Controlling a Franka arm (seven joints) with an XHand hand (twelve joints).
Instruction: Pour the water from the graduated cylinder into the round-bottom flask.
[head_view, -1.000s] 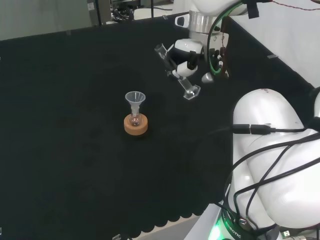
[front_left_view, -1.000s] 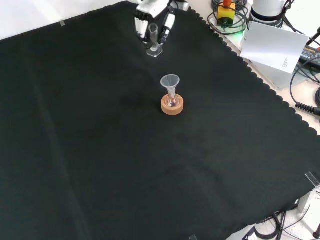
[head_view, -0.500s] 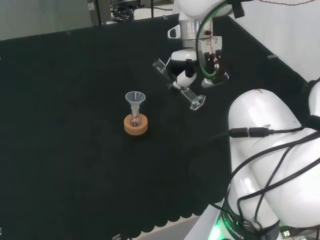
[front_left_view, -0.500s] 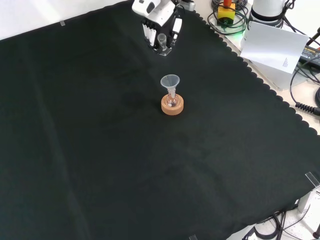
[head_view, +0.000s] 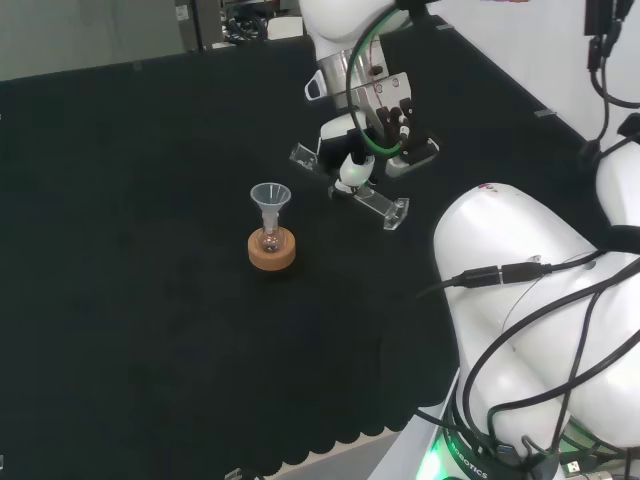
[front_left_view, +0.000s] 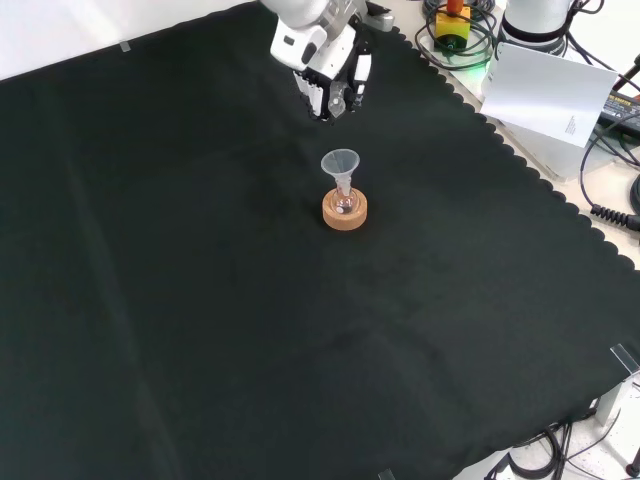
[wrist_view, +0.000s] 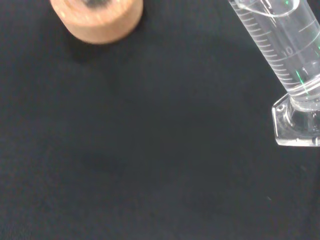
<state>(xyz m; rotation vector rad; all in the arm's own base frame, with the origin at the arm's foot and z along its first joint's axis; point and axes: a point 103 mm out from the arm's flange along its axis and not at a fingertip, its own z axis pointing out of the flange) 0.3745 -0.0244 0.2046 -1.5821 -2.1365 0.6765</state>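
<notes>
A small round-bottom flask (head_view: 268, 240) sits in a cork ring (head_view: 272, 252) with a clear funnel (head_view: 270, 199) in its neck; in the front view the funnel (front_left_view: 340, 163) and cork ring (front_left_view: 345, 210) stand mid-cloth. The hand (head_view: 357, 160) is shut on a clear graduated cylinder (head_view: 377, 204), held tilted nearly flat above the cloth, its mouth end (head_view: 302, 155) toward the funnel and its foot away. The mouth is up and to the right of the funnel, apart from it. In the front view the hand (front_left_view: 330, 80) hangs beyond the funnel. The wrist view shows the cylinder (wrist_view: 280, 45) and cork ring (wrist_view: 97, 20).
Black cloth (head_view: 150, 330) covers the bench. The arm's white links (head_view: 540, 330) stand at the right of the head view. Cables, a white sheet (front_left_view: 550, 95) and gear lie off the cloth's scalloped edge in the front view.
The hand has carried the cylinder leftward in the head view, closer to the funnel, and tilted it flatter. The flask and funnel have not moved.
</notes>
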